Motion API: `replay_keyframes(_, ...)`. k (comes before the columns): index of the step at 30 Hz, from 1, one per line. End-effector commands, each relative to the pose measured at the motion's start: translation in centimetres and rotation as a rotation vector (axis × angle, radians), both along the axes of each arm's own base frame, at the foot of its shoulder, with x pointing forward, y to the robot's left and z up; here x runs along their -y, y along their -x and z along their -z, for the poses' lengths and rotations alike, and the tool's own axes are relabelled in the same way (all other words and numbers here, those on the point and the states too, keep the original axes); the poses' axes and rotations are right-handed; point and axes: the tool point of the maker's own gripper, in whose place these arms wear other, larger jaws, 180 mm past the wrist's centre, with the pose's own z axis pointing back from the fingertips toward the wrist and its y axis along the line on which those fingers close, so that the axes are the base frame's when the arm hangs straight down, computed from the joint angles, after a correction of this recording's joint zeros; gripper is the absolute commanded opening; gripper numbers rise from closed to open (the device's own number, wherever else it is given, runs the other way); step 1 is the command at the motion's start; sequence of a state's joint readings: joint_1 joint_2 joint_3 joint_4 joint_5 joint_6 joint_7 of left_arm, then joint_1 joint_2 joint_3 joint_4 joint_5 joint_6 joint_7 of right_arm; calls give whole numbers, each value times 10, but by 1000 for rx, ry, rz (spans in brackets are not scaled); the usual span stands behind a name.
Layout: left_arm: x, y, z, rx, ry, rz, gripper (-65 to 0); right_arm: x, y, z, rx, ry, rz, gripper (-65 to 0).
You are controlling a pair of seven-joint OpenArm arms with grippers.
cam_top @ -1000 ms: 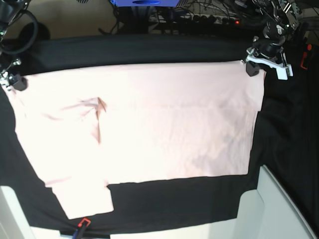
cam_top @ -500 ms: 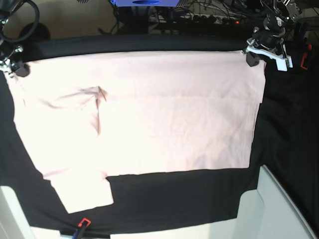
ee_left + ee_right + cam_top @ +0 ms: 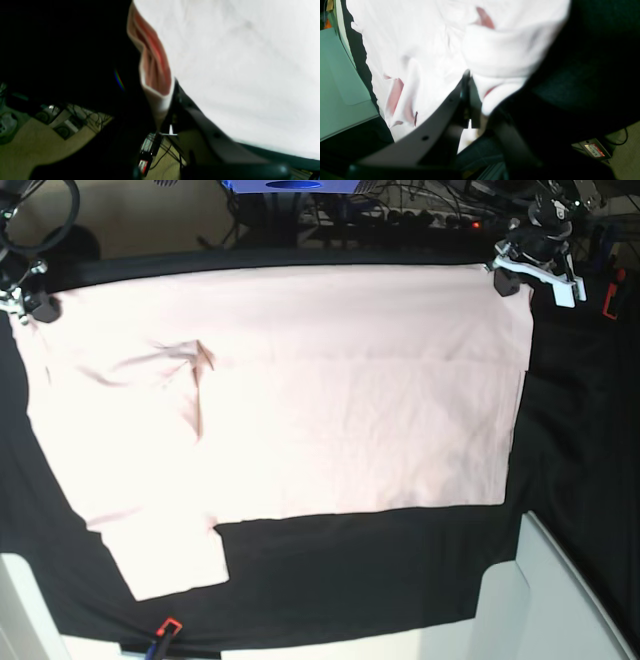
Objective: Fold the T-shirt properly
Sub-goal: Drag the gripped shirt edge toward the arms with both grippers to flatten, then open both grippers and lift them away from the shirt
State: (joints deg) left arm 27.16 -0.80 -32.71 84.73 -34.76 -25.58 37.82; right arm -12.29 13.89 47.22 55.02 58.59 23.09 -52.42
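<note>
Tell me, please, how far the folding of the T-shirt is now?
Done: the T-shirt lies nearly flat on the black cloth, its far side folded over. In hand: the left gripper and right gripper are each shut on a far corner. Left: one sleeve sticks out near.

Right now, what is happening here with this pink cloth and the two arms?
A two-armed robot is working on folding a pale pink T-shirt spread over a black table cloth. The left gripper is shut on one far corner of the shirt, and the right gripper is shut on the other far corner. The far edge is stretched between them, while one sleeve lies flat near the front. The far side is already folded over onto the body.
</note>
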Motion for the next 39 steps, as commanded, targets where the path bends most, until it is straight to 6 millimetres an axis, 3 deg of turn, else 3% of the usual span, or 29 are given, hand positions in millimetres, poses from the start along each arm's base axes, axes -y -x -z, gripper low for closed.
replay_keyframes(1, -11, -3, -8, 23, -29, -9, -650, 15, -7, -12, 36, 41, 11, -650)
replay_keyframes(9, -10, -6, -8, 29, -29, -5, -650, 14, -6, -11, 34, 36, 13, -640)
replay_keyframes(11, -11, -4, -8, 26, -30, -7, -650, 8, -5, -8, 28, 20, 10, -591)
replay_keyframes(14, -12, -3, -8, 22, -31, -9, -568, 1, 4, -5, 26, -26, 52, -448)
replay_keyframes(16, -12, -2, -8, 21, -32, -12, -464, -4, 9, -4, 25, -61, 71, -361)
replay_keyframes(18, -14, -2, -8, 19, -36, -11, -383, -4, 12, -4, 22, -80, 80, -347)
replay_keyframes(22, -25, 10, -5, -18, -57, -1, -289, 3, 22, -9, 19, -86, 103, -345)
replay_keyframes(24, -34, 20, -1, -42, -60, -19, -262, 11, 31, -16, 16, -58, 103, -344)
replay_keyframes(28, -77, 55, -3, -71, -97, -179, -257, 20, 51, -31, 7, -8, 105, -340)
replay_keyframes(30, -95, 70, -10, -76, -129, -225, -257, 20, 60, -38, 1, 7, 106, -340)
replay_keyframes(33, -119, 70, -37, -31, -203, -265, -257, 24, 60, -55, 10, 68, 68, -340)
replay_keyframes(36, -130, 55, -71, 35, -283, -246, -257, 32, 44, -82, 51, 162, 18, -340)
replay_keyframes(39, -120, 25, -99, 105, -339, -158, -257, 37, 9, -103, 98, 209, -51, -338)
